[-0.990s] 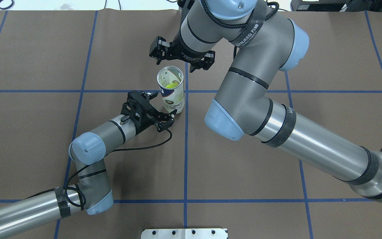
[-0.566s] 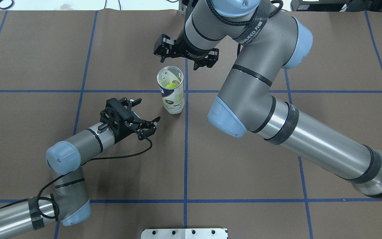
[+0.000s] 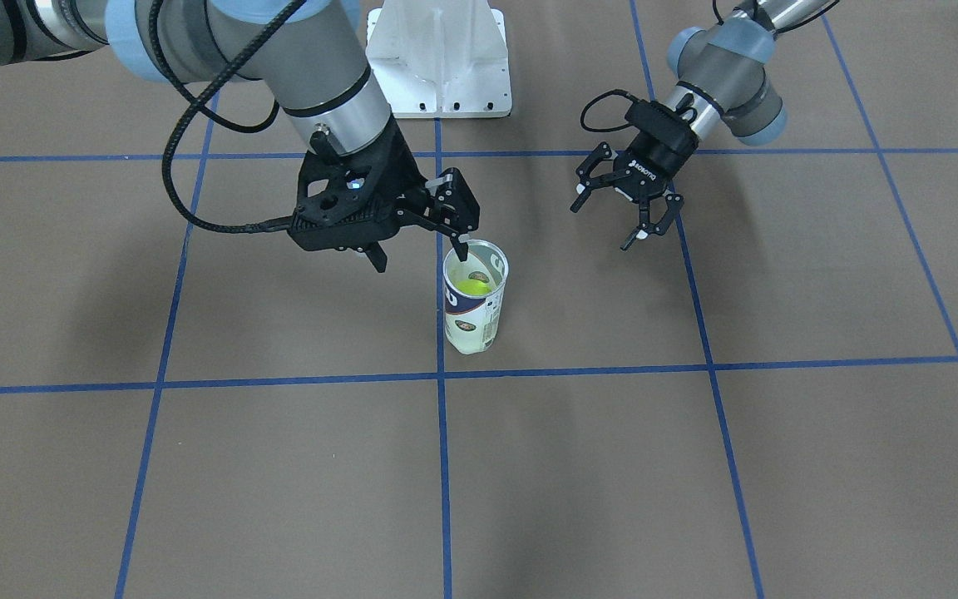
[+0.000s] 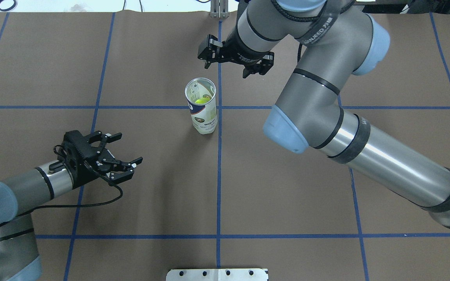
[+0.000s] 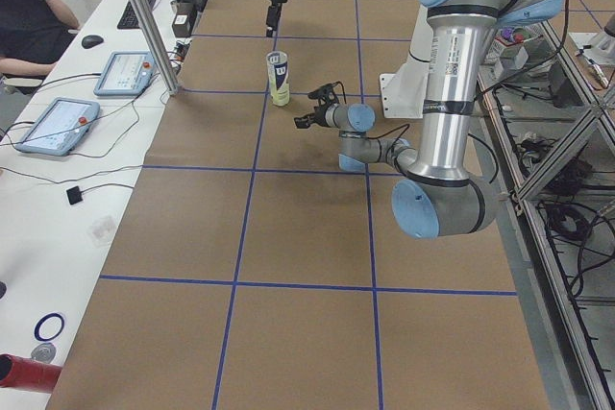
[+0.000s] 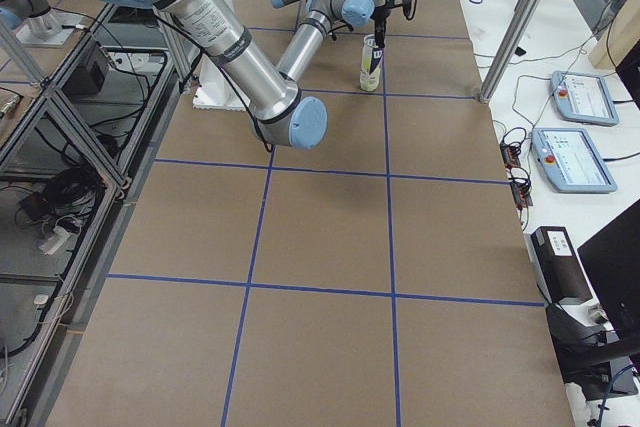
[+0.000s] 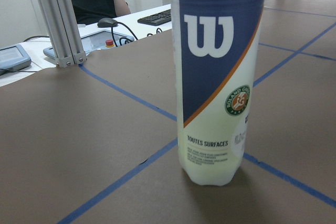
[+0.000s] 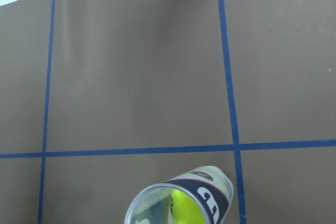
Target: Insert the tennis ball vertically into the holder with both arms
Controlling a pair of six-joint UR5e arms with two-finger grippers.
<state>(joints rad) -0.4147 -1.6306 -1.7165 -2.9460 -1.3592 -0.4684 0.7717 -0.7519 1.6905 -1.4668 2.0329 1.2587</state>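
Note:
The holder stands upright near the table's middle, a clear can with a navy-and-white "W" label. A yellow-green tennis ball lies inside it, seen through the open mouth. The holder also shows in the front view. My left gripper is open and empty, well to the holder's left and apart from it; it also shows in the front view. My right gripper is open and empty, hovering just beyond and above the holder's rim; it also shows in the front view.
A white pedestal base stands at the robot's side of the table. A metal plate lies at the near edge. An aluminium post, tablets and an operator are beside the table.
My left gripper has pulled back from beside the holder, to the left and toward the robot, still open. My right gripper has shifted right and a little farther away. The holder has not moved.

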